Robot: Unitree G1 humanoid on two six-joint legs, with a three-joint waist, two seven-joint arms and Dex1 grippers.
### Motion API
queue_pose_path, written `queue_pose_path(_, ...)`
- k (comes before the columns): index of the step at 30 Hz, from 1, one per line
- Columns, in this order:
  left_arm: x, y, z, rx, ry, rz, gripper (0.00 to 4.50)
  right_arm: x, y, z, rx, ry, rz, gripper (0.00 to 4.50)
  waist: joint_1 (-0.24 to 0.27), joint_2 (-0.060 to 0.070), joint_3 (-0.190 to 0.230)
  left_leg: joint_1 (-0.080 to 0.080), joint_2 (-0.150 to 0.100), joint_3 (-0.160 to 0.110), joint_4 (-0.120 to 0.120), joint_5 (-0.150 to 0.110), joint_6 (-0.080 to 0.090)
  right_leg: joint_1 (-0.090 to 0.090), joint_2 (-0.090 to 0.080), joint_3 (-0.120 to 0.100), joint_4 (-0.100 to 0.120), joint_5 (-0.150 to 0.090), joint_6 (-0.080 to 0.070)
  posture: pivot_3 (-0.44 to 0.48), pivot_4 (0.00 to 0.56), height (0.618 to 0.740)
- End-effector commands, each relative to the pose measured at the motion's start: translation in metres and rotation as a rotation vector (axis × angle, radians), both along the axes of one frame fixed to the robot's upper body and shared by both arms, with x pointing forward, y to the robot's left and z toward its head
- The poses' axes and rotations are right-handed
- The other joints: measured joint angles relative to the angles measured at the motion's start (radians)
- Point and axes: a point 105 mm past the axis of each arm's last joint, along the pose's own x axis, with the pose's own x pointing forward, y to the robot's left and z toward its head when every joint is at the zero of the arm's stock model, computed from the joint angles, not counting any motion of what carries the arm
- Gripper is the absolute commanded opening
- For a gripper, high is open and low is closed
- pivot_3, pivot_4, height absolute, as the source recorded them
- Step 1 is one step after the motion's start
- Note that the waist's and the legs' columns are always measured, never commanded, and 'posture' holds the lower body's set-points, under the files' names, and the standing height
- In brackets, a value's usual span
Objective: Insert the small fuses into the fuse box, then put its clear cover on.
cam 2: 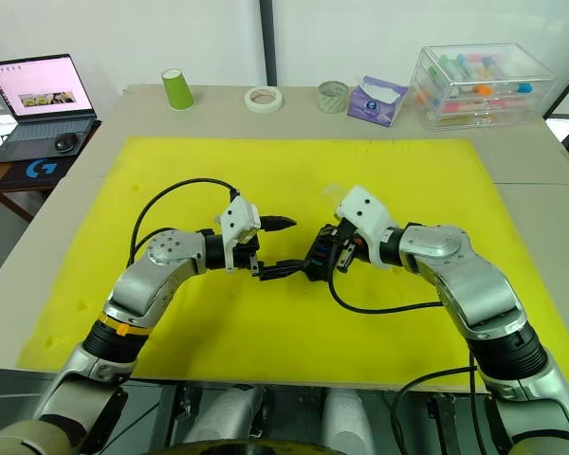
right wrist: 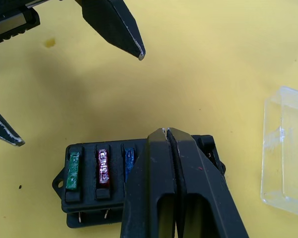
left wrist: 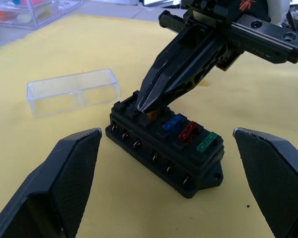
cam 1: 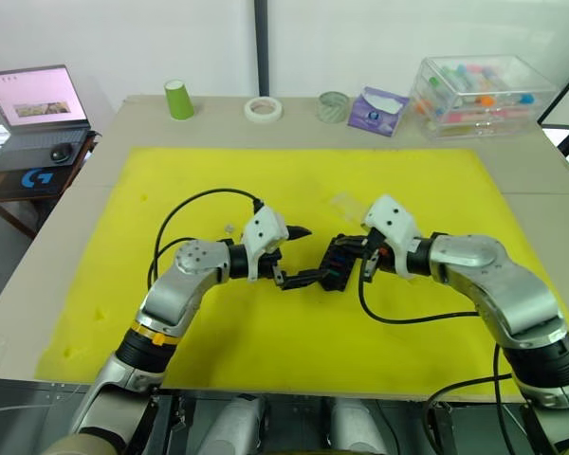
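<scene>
The fuse box (left wrist: 166, 151) sits mid-mat on the yellow foam (cam 1: 266, 190), between the two grippers; the right gripper (left wrist: 141, 105) has its fingers pressed together into one point, tip down on the box's top just beside the brown fuse (left wrist: 151, 115); whether anything tiny is pinched at the tip cannot be told. Four fuses stand seated in a row: brown, blue (left wrist: 172, 123), red (left wrist: 187, 132), green (left wrist: 207, 142); the rest of the slots look open or are hidden under the right fingers, so the fuse-loading step appears to be in hand, likely pressing one home. The left gripper (cam 1: 297, 256) hangs just left of the box with fingers spread wide, one above and one low near the box's edge, touching nothing.

Next, by the look of it: a straight push down so the blade seats square, then lift clear without dragging the box; the left fingers could steady it. The cover (left wrist: 73, 91) lies on the foam just beyond the box, well within reach, open side hard to judge. Room is generous; foam lies open to left, right and near; the storage box (cam 1: 482, 95), tape roll (cam 1: 263, 108) and green cup (cam 1: 178, 100) sit far back on the bench, well apart from the work.
</scene>
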Motion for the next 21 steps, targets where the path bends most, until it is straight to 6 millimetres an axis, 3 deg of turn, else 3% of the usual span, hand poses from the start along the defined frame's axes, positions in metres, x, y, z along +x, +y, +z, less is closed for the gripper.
queue_pose_path(1,-0.001,0.0,0.01,-0.01,-0.039,-0.005,4.5,-0.001,-0.003,-0.013,-0.023,0.028,-0.013,0.03,0.0,0.0,0.0,0.0,0.0,0.0,0.0,0.0,0.0,0.0,0.0,0.0,0.0,0.0,0.0,0.0,0.15,0.74)
queue_pose_path(21,0.001,0.0,0.011,-0.01,-0.039,0.0,4.5,-0.003,-0.014,-0.036,0.007,0.098,-0.083,0.03,0.002,-0.001,-0.001,0.001,0.0,0.0,0.0,0.0,0.0,0.002,0.0,0.0,0.0,0.0,0.0,0.0,0.15,0.74)
